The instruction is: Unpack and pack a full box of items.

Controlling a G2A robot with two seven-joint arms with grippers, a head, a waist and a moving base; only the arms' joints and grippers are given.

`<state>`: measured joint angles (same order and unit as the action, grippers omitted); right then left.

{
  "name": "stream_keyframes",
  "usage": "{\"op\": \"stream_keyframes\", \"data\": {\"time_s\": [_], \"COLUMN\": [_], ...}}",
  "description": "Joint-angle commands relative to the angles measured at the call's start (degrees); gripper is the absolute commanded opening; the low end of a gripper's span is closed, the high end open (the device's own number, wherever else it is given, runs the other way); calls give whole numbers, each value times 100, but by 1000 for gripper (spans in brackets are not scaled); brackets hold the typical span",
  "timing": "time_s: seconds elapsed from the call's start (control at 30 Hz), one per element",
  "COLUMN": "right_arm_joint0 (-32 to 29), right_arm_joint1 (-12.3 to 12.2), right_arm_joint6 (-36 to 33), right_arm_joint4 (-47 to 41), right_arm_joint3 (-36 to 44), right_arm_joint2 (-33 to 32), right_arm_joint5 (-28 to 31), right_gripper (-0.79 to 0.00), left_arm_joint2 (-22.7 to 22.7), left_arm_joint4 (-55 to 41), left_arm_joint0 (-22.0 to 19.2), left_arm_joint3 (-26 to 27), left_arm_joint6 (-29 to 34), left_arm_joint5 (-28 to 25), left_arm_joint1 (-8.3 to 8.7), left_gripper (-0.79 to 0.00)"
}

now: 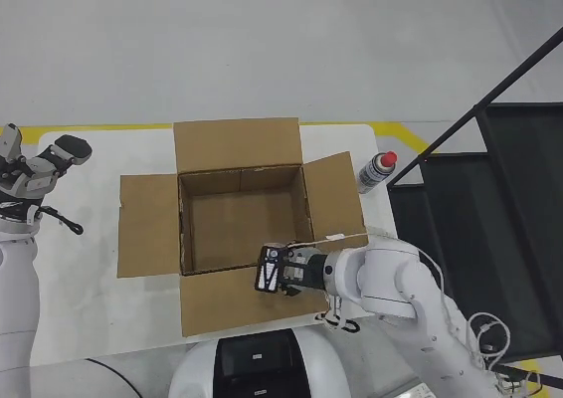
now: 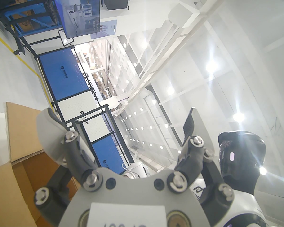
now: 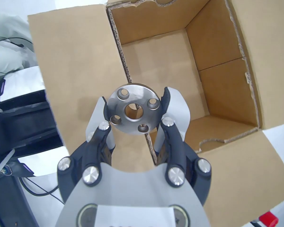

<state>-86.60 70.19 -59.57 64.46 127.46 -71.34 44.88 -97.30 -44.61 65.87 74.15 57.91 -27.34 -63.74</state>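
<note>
An open cardboard box (image 1: 242, 214) stands mid-table with all its flaps spread flat; its inside (image 3: 170, 72) holds nothing I can see. My right gripper (image 3: 135, 105) is shut on a round metal flange (image 3: 135, 112) with a centre bore and several bolt holes, holding it by its rim over the box's near edge and front flap (image 1: 237, 298). In the top view that gripper (image 1: 274, 271) sits at the box's front right corner. My left gripper (image 2: 119, 124) is open with nothing between its fingers, raised at the table's far left (image 1: 38, 164) and pointing up toward the ceiling.
A spray can with a red cap (image 1: 376, 171) stands on the table right of the box. Black stairs (image 1: 520, 199) rise at the right. A cable (image 1: 68, 221) trails on the white table (image 1: 83, 289) near the left arm.
</note>
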Motion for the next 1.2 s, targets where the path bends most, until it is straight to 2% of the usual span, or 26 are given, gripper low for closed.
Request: {"op": "stream_keyframes", "data": {"time_s": [0.0, 0.17, 0.27, 1.17], "right_arm_joint0": [-524, -1659, -2032, -2057], "right_arm_joint1": [-127, -393, -463, -469], "right_arm_joint6": [265, 870, 1239, 1287], "right_arm_joint4": [-243, -633, -1036, -1089], "right_arm_joint3": [288, 494, 177, 133], "right_arm_joint2": [-574, -1866, -2525, -2573], "right_arm_joint5": [248, 853, 1101, 1150], "right_gripper": [-785, -785, -785, -785], "left_arm_joint2": [0, 0, 0, 0], "left_arm_joint4": [0, 0, 0, 0], "left_arm_joint0": [0, 0, 0, 0], "left_arm_joint3": [0, 0, 0, 0], "left_arm_joint6": [0, 0, 0, 0], "left_arm_joint5": [0, 0, 0, 0], "left_arm_joint1": [0, 0, 0, 0], "left_gripper": [0, 0, 0, 0]}}
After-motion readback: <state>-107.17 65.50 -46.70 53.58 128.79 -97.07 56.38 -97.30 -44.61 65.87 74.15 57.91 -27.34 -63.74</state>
